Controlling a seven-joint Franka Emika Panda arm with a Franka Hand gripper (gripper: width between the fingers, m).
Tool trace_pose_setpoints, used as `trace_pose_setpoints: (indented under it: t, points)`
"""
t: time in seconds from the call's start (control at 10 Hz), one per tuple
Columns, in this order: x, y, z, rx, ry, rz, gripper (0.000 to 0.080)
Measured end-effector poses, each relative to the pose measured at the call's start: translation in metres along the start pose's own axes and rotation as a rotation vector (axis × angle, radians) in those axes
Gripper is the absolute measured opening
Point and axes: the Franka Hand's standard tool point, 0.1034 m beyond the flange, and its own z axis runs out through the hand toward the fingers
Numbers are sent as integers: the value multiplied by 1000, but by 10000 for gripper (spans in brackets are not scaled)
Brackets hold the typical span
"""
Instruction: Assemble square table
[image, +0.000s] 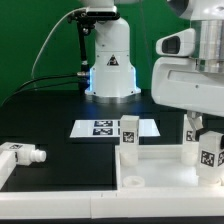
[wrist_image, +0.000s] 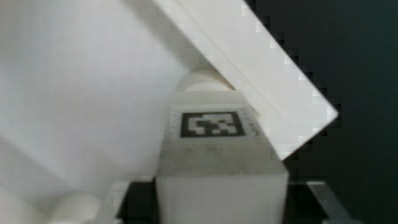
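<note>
Both fingers (image: 192, 126) appeared clamped on a stubby white leg (image: 208, 150), one on each side. In the wrist view that leg (wrist_image: 217, 150) sat squarely between them with its black-and-white tag facing the camera. The contact lines were too blurred to be sure of.

The step in hand was probably seating this leg in a corner socket of the square panel (image: 160, 172). To do it well, the leg would need to stay upright with its axis straight over the socket. The grip would have to be firm enough that the leg did not slip while being pressed or turned. Any tilt could jam it against the raised rim or drag the light panel across the bench (image: 50, 110).

The gripped leg stood at the panel's near corner on the exterior view's right. In the wrist view, its end met the angled edge of the panel (wrist_image: 80, 90). Whether it was already in the socket could not be told.

A second leg (image: 128, 136) stood upright at one of the panel's far corners, just in front of the marker board (image: 100, 128). A third leg (image: 22, 155) lay on its side on the bench at the exterior view's left, well apart from the fingers.
</note>
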Motion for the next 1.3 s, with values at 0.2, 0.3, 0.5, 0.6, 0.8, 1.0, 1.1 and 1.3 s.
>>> trace_pose_setpoints:
  t: [0.2, 0.3, 0.5, 0.6, 0.8, 1.0, 1.1, 1.3]
  points:
    - [1, 1, 1, 10, -32, 345, 284]
    - [0, 1, 1, 38, -66, 504, 284]
    - [-4, 3, 1, 113, -102, 789, 285]
    - [-4, 3, 1, 110, -104, 791, 285]
    - [-5, 3, 3, 108, -102, 767, 546]
    - [-2, 3, 2, 125, -83, 503, 618]
    - [2, 2, 3, 158, -58, 292, 618]
    - [3, 4, 6, 164, -51, 166, 643]
